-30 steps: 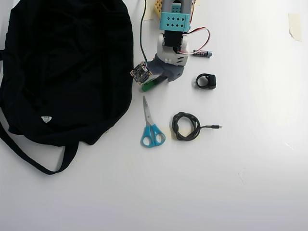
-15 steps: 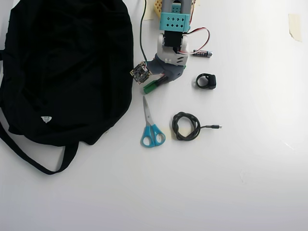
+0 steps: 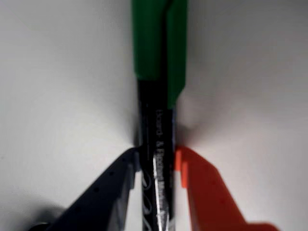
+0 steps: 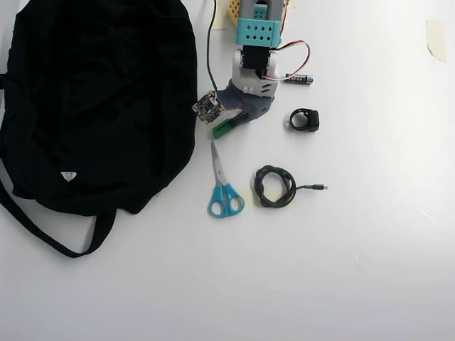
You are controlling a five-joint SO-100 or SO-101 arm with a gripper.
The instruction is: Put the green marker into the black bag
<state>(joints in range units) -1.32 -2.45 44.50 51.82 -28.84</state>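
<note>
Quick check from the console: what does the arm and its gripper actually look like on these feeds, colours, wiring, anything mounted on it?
In the wrist view the gripper has one dark navy finger and one orange finger. Overhead, the arm shows a teal perforated block, white and grey shells, red and white wires, and a small bare circuit board beside the wrist.

Big white table filling the whole overhead view, smooth and bright, soft light from above, faint grey shadows, a small piece of pale tape stuck near the top right corner
</note>
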